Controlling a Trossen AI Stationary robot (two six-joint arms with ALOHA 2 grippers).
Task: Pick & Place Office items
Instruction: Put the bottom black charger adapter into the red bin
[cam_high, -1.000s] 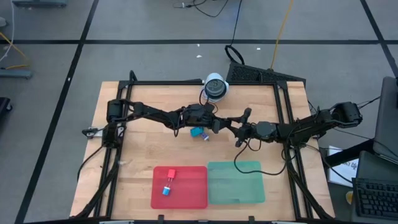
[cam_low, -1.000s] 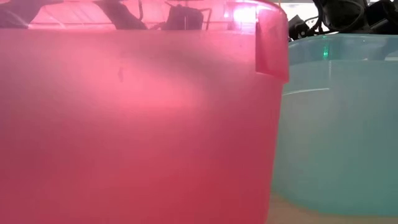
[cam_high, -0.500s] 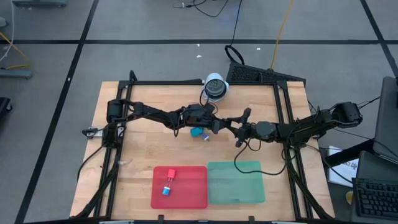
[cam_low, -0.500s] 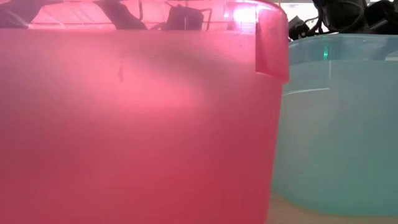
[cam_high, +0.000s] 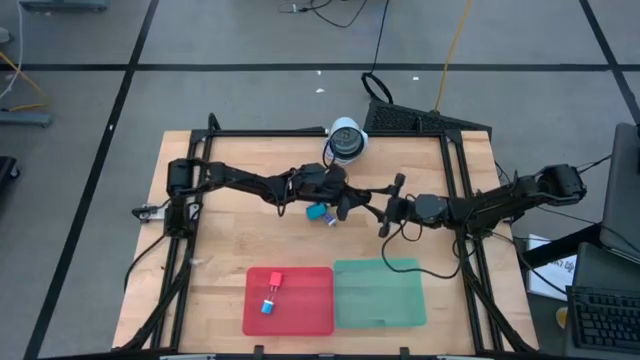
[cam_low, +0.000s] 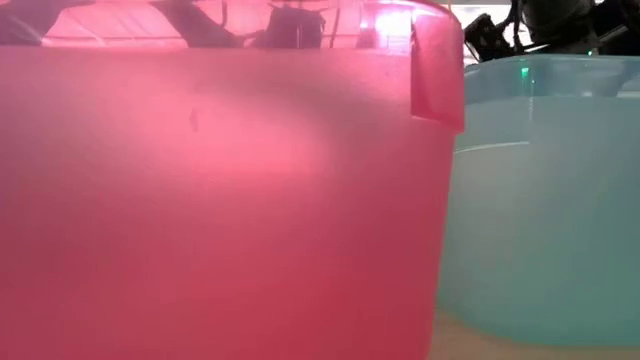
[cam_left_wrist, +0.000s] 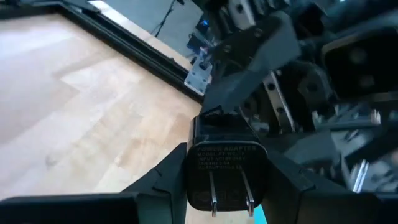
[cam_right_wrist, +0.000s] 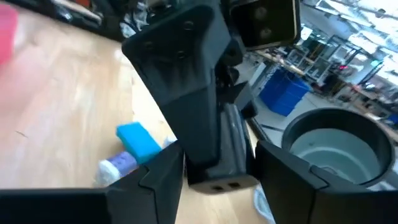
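A black power adapter (cam_left_wrist: 227, 168) hangs over the table's middle, where my two grippers meet. My left gripper (cam_high: 348, 200) is shut on it. My right gripper (cam_high: 380, 205) faces it from the right, open. Its fingers stand on either side of the adapter's port end (cam_right_wrist: 217, 171), with narrow gaps. Below them a blue piece (cam_high: 318, 212) and a pale piece (cam_right_wrist: 115, 167) lie on the wood. A red piece (cam_high: 277, 281) and a blue piece (cam_high: 268, 306) lie in the red tray (cam_high: 310, 315). My left gripper pinches the adapter's two opposite sides (cam_left_wrist: 194, 171) between its two fingers. The fingers (cam_left_wrist: 165, 177) come in about level from the table's left. The two prongs (cam_left_wrist: 212, 196) point back toward the wrist. The adapter is lifted clear of the table.
The green tray (cam_high: 379, 293) lies right of the red one near the front edge; in the low view both tray walls (cam_low: 220, 200) fill the picture. A round white-and-grey domed object (cam_high: 346, 140) stands at the far edge. A black frame (cam_high: 460, 170) borders the board.
Both wrists have rolled a little where they meet over the table's middle. Neither hand has travelled. The adapter stays up between them.
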